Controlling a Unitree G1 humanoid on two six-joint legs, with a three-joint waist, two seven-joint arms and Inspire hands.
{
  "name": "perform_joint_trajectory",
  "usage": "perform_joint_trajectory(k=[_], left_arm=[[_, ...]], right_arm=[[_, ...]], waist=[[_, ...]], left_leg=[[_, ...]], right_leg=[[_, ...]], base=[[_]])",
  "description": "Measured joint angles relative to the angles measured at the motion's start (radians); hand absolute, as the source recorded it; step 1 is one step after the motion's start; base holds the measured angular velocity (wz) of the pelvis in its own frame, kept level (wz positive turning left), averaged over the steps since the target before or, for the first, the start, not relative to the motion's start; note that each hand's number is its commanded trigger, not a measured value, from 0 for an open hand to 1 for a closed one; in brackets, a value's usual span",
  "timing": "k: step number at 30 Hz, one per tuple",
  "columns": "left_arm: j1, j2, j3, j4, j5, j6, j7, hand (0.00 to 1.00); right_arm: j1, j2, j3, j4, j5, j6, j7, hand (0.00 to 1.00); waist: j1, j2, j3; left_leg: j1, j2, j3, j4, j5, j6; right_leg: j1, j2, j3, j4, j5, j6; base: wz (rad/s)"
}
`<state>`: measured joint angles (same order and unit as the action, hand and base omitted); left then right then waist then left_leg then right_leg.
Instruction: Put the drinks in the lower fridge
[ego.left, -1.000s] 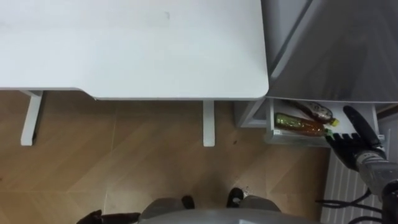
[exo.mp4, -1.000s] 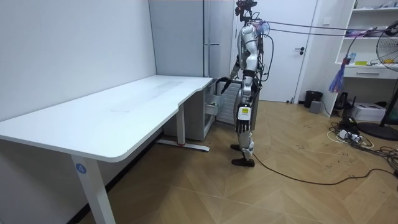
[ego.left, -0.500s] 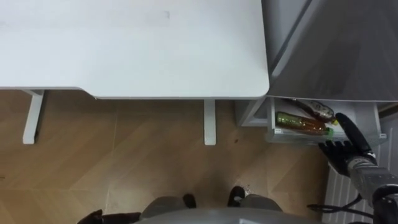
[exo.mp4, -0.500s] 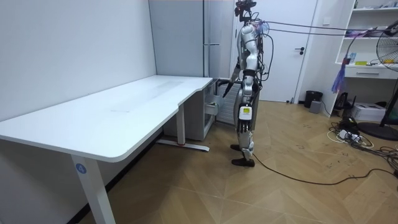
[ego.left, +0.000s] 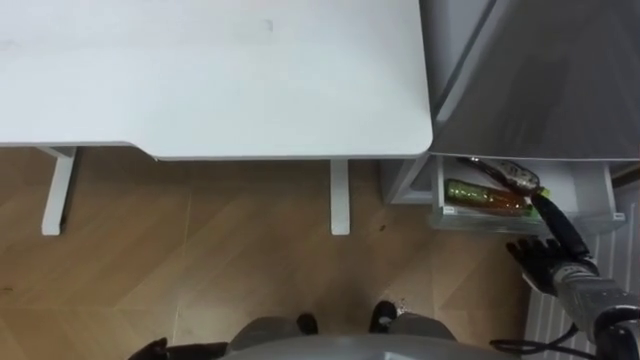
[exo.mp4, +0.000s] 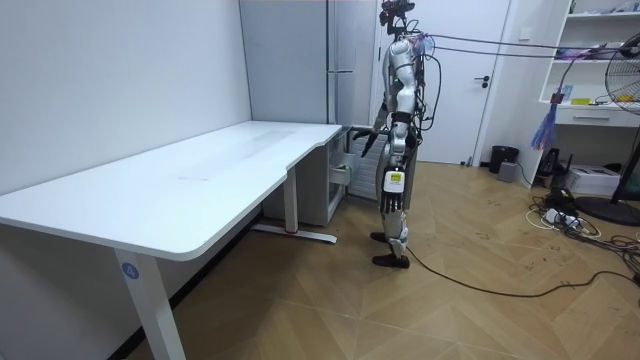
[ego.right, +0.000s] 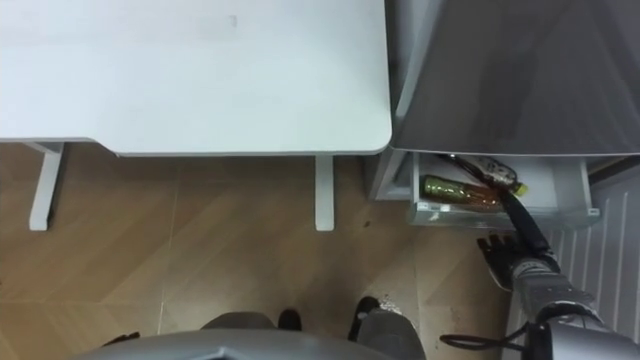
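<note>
The grey fridge (ego.left: 540, 80) stands to the right of the desk, and its low white drawer (ego.left: 480, 222) is pulled open. Two drink bottles lie inside: an amber one with a green cap (ego.left: 480, 197) and a darker one (ego.left: 505, 175) behind it. My right hand (ego.left: 545, 258) hovers open just before the drawer's front right corner, one finger (ego.left: 556, 222) pointing at the bottle caps. It holds nothing. In the room view I stand upright at the fridge (exo.mp4: 300, 60), right hand (exo.mp4: 366, 135) reaching toward it, left hand (exo.mp4: 390, 150) low by my body.
The white desk (ego.left: 210, 70) fills the left, with its legs (ego.left: 340, 195) on the wooden floor. A white ribbed panel (ego.left: 545, 325) stands right of my right arm. In the room view a fan (exo.mp4: 625, 110) and loose cables (exo.mp4: 560, 215) lie behind me.
My right hand has drawn back from the drawer's right side toward me and now sits lower in the view. The bottles have stayed in the drawer.
</note>
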<state>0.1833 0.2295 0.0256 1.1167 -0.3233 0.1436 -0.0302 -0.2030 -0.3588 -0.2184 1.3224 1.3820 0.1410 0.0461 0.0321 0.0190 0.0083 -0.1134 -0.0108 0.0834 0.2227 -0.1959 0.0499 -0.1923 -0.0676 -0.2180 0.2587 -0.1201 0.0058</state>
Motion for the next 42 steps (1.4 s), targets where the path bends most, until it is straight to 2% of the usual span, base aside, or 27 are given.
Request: perform_joint_trajectory(k=[6, 10, 12, 14, 15, 17, 19, 21, 26, 29, 33, 35, 37, 39, 42], left_arm=[[-0.019, -0.005, 0.005, 0.027, 0.0, 0.0, -0.001, 0.0], [-0.065, -0.01, 0.001, 0.049, 0.004, -0.003, -0.001, 0.0], [-0.072, -0.01, -0.003, 0.049, 0.0, -0.012, 0.001, 0.0], [-0.075, -0.003, -0.035, 0.057, -0.014, -0.02, 0.016, 0.0], [-0.074, 0.0, -0.04, 0.059, -0.024, -0.02, 0.022, 0.0], [-0.072, 0.011, -0.081, 0.063, -0.038, -0.018, 0.046, 0.0], [-0.078, 0.016, -0.107, 0.065, -0.036, -0.017, 0.053, 0.0], [-0.102, 0.014, -0.111, 0.065, -0.038, -0.014, 0.066, 0.0], [-0.138, 0.013, -0.13, 0.048, -0.038, -0.02, 0.081, 0.0], [-0.141, 0.014, -0.152, 0.027, -0.039, -0.028, 0.098, 0.0], [-0.142, 0.013, -0.189, -0.016, -0.039, -0.035, 0.129, 0.0], [-0.142, 0.013, -0.199, -0.038, -0.041, -0.041, 0.138, 0.0], [-0.14, 0.015, -0.217, -0.038, -0.071, -0.043, 0.149, 0.0], [-0.138, 0.015, -0.216, -0.038, -0.089, -0.044, 0.152, 0.0], [-0.138, 0.016, -0.217, -0.056, -0.114, -0.069, 0.151, 0.0]], right_arm=[[-0.012, 0.003, -0.003, -0.001, 0.008, -0.011, -0.04, 0.0], [-0.086, 0.003, -0.022, 0.03, 0.018, -0.027, -0.055, 0.0], [-0.113, 0.002, -0.022, 0.039, 0.021, -0.031, -0.061, 0.0], [-0.141, 0.002, -0.021, 0.038, 0.021, -0.041, -0.09, 0.0], [-0.145, 0.002, -0.021, 0.038, 0.023, -0.04, -0.096, 0.0], [-0.169, -0.003, -0.015, 0.034, 0.035, -0.044, -0.133, 0.0], [-0.185, -0.011, 0.001, 0.02, 0.04, -0.058, -0.155, 0.0], [-0.195, -0.019, 0.001, -0.029, 0.047, -0.089, -0.181, 0.0], [-0.278, -0.04, 0.015, -0.066, 0.05, -0.101, -0.211, 0.0], [-0.291, -0.056, 0.037, -0.125, 0.089, -0.127, -0.216, 0.0], [-0.352, -0.088, 0.046, -0.124, 0.123, -0.132, -0.215, 0.0], [-0.385, -0.11, 0.049, -0.123, 0.125, -0.129, -0.222, 0.0], [-0.386, -0.112, 0.06, -0.121, 0.127, -0.128, -0.228, 0.0], [-0.387, -0.112, 0.075, -0.128, 0.126, -0.119, -0.228, 0.0], [-0.388, -0.116, 0.081, -0.14, 0.126, -0.119, -0.228, 0.0]], waist=[[0.001, -0.004, 0.0005], [0.001, -0.004, 0.0047], [0.003, 0.001, 0.0096], [0.003, 0.009, 0.0157], [0.004, 0.009, 0.0159], [0.011, 0.005, 0.0164], [0.018, -0.001, 0.0163], [0.031, 0.002, 0.0162], [0.042, 0.006, 0.0156], [0.056, 0.008, 0.0164], [0.068, 0.005, 0.0177], [0.07, 0.002, 0.0199], [0.064, -0.001, 0.0218], [0.055, -0.014, 0.0237], [0.055, -0.025, 0.0254]], left_leg=[[-0.029, 0.0, 0.003, 0.021, -0.004, 0.001], [-0.144, -0.004, 0.002, 0.147, -0.031, 0.005], [-0.201, -0.004, -0.002, 0.219, -0.057, 0.007], [-0.309, -0.003, -0.002, 0.37, -0.126, 0.01], [-0.34, -0.003, -0.002, 0.412, -0.145, 0.01], [-0.463, -0.003, 0.002, 0.578, -0.208, 0.009], [-0.554, -0.001, 0.012, 0.676, -0.236, 0.009], [-0.666, 0.0, 0.014, 0.775, -0.254, 0.011], [-0.834, 0.003, 0.017, 0.878, -0.256, 0.013], [-0.897, 0.005, 0.019, 0.913, -0.256, 0.012], [-0.967, 0.003, 0.02, 0.936, -0.254, 0.011], [-0.999, -0.002, 0.02, 0.938, -0.247, 0.008], [-1.009, -0.003, 0.018, 0.939, -0.243, 0.002], [-1.023, -0.004, 0.021, 0.943, -0.242, 0.002], [-1.052, -0.004, 0.019, 0.951, -0.243, 0.006]], right_leg=[[-0.022, -0.001, 0.011, 0.014, -0.002, 0.0], [-0.139, -0.023, 0.016, 0.13, -0.022, -0.005], [-0.193, -0.032, 0.021, 0.196, -0.044, -0.008], [-0.299, -0.042, 0.035, 0.343, -0.098, -0.012], [-0.329, -0.045, 0.04, 0.384, -0.114, -0.014], [-0.457, -0.067, 0.058, 0.545, -0.181, -0.015], [-0.556, -0.077, 0.076, 0.648, -0.209, -0.019], [-0.667, -0.09, 0.081, 0.741, -0.227, -0.024], [-0.833, -0.099, 0.098, 0.836, -0.23, -0.036], [-0.896, -0.1, 0.103, 0.868, -0.226, -0.044], [-0.966, -0.106, 0.104, 0.892, -0.223, -0.051], [-0.996, -0.117, 0.099, 0.897, -0.221, -0.055], [-1.001, -0.125, 0.088, 0.9, -0.224, -0.059], [-1.017, -0.127, 0.091, 0.909, -0.229, -0.059], [-1.042, -0.128, 0.087, 0.91, -0.228, -0.059]], base=[[-0.01], [-0.03], [-0.02], [-0.03], [-0.07], [0.0], [0.0], [0.05], [0.04], [0.01], [0.05], [0.11], [0.14], [0.03], [0.01]])
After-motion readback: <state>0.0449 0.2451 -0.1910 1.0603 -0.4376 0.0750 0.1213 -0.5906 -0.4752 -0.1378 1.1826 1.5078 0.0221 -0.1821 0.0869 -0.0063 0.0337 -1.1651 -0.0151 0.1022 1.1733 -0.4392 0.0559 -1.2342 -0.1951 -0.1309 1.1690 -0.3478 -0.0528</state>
